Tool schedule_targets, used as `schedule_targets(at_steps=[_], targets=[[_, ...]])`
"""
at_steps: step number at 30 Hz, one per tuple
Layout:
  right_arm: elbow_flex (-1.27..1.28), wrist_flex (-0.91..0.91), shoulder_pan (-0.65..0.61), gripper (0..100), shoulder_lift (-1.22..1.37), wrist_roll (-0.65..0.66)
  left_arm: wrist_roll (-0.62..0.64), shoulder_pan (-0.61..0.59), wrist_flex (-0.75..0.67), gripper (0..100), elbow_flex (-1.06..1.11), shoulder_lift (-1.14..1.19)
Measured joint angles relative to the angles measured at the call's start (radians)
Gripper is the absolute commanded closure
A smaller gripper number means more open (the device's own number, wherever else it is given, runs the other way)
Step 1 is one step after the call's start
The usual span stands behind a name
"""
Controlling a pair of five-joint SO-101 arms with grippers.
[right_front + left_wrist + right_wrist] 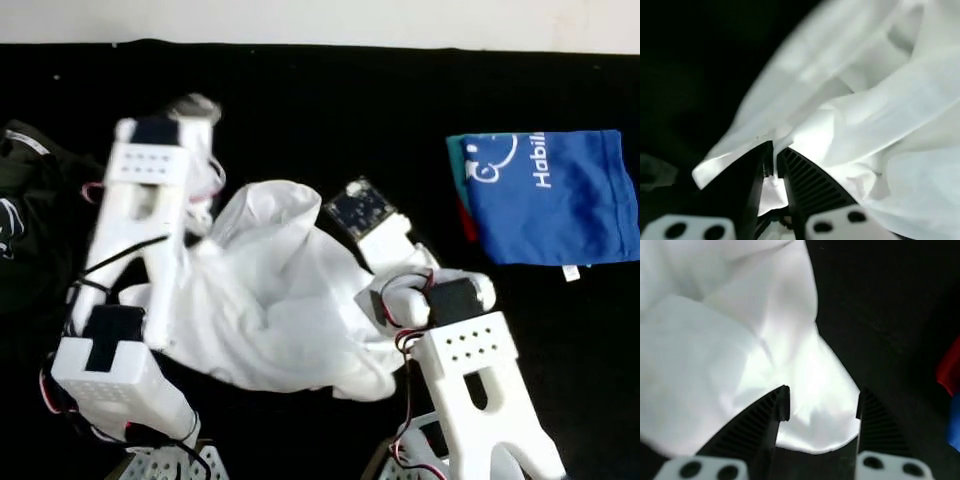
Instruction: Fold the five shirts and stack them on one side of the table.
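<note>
My left claw (775, 150) is pinched together on a fold of the crumpled white shirt (270, 300), which lies in a heap in the middle of the black table (330, 90) between my two arms. My right claw (822, 400) has its fingers spread apart above that shirt's edge, gripping nothing. A folded blue shirt (555, 200) tops a small stack well apart at the table's right side, with teal and red cloth showing beneath it, and dark clothing (25, 210) is bunched at the left edge.
</note>
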Motion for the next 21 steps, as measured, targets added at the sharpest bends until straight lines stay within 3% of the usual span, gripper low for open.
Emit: schedule_targets(at_steps=[6, 13, 21], targets=[[0.169, -0.166, 0.009, 78.2, 0.000, 0.000, 0.002, -0.135, 0.011, 99, -0.094, 0.008], [0.233, -0.190, 0.009, 77.9, 0.000, 0.000, -0.037, -0.189, 0.071, 81, -0.069, 0.137], [0.235, -0.190, 0.009, 77.9, 0.000, 0.000, -0.074, -0.308, 0.196, 83, -0.064, 0.143]])
